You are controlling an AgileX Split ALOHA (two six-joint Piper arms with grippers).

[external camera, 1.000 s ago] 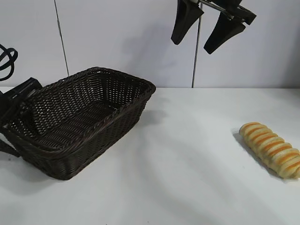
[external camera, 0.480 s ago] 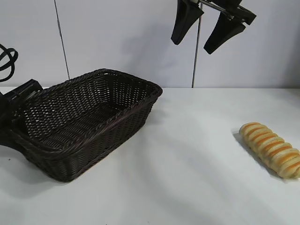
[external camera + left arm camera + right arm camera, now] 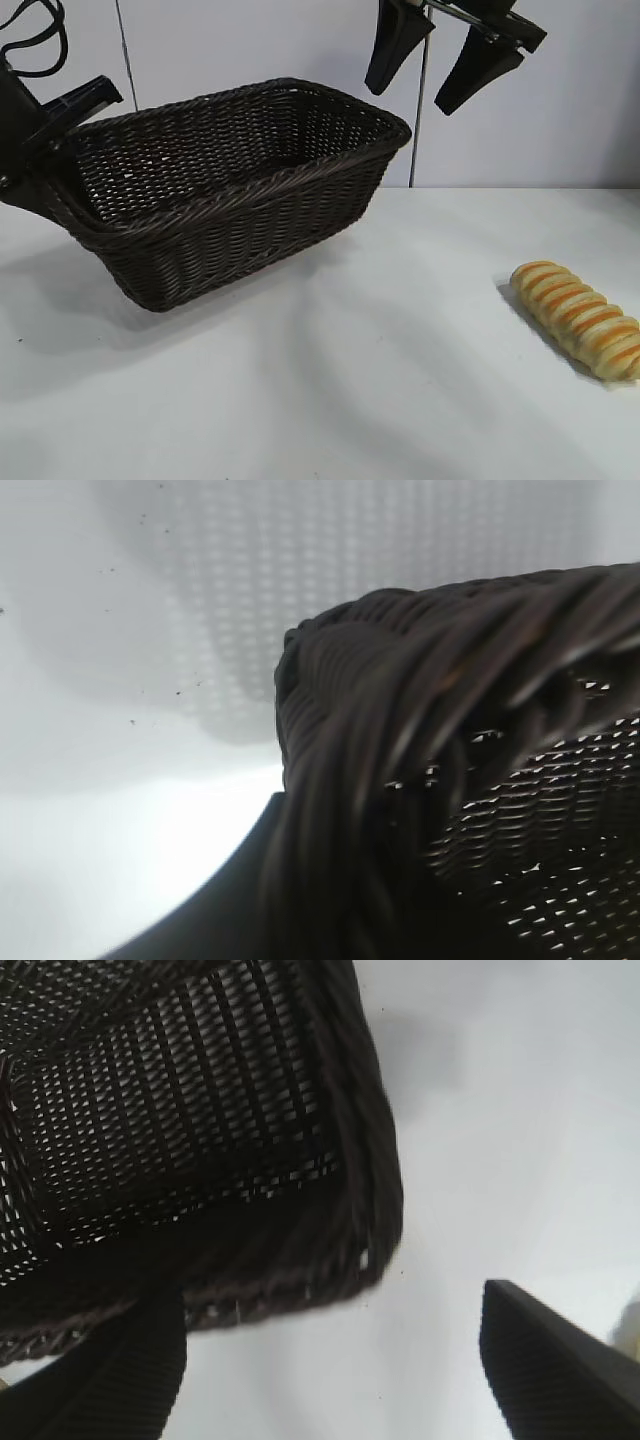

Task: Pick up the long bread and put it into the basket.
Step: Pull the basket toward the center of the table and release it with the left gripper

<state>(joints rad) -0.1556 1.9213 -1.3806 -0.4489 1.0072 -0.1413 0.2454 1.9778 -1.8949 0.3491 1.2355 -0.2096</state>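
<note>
**Basket raised at one end, loaf on the table**

Wicker basket (image 3: pixel 240 190): dark brown, rectangular, sloped sides, braided rim. Sits in the left and centre of the exterior frame, tilted, its left end raised, its far right corner near the top centre. The right part of its underside appears to rest on the table; whether it does cannot be told for certain. Interior empty in the parts that show. In the left wrist view the braided rim (image 3: pixel 400 730) fills the right half of the frame, very close to the camera. In the right wrist view one corner of the basket (image 3: pixel 300 1160) occupies the upper left.

Left gripper (image 3: pixel 40 150): at the upper left edge of the exterior frame, clamped on the basket's left end wall, jaws narrow around the rim.

Right gripper (image 3: pixel 440 60): top centre-right of the exterior frame, above and just right of the basket's far right corner, not touching it. Jaws spread wide, nothing between them. Two black fingers show, at the lower left and lower right of the right wrist view.

Long bread (image 3: pixel 580 318): golden-yellow, with orange-brown ridges and pale stripes. Lies diagonally at the right edge of the exterior frame, well apart from the basket and both grippers.

White table (image 3: pixel 350 400): carries the loaf.
</note>
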